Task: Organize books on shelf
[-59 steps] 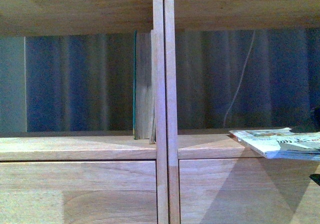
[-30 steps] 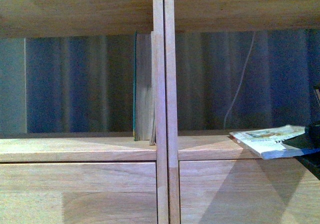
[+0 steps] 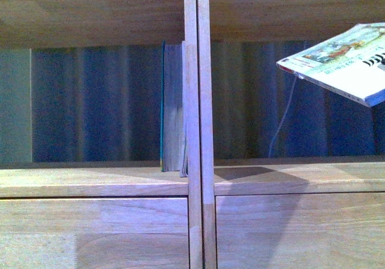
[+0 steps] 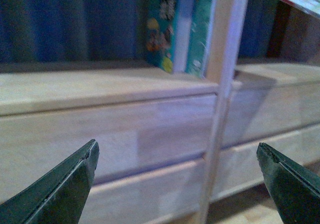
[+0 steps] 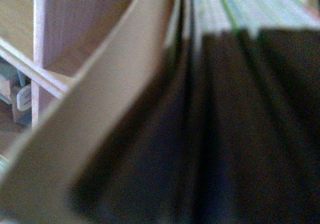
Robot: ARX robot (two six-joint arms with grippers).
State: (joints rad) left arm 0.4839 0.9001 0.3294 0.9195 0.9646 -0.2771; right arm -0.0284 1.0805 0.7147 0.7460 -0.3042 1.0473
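The thin white paperback [image 3: 343, 61] hangs tilted in the air at the upper right of the right cubby of the light-wood shelf [image 3: 198, 124], its low corner away from the divider. My right gripper is shut on it; in the right wrist view the book [image 5: 150, 108] fills the frame, blurred, and hides the jaws. The teal book [image 3: 171, 109] stands upright in the left cubby against the double divider; it also shows in the left wrist view [image 4: 162, 26]. My left gripper [image 4: 177, 176] is open and empty in front of the drawer fronts, below the teal book.
A white cable [image 3: 286, 115] hangs behind the right cubby against a blue curtain. Drawer fronts [image 3: 96, 233] lie under both cubbies. The top board [image 3: 90, 10] closes the cubbies above. A second teal book spine [image 4: 202, 28] stands beside the divider in the left wrist view.
The white paperback has risen from lying on the right cubby's floor to high in the cubby, tilted, in my right gripper. The teal book has not moved.
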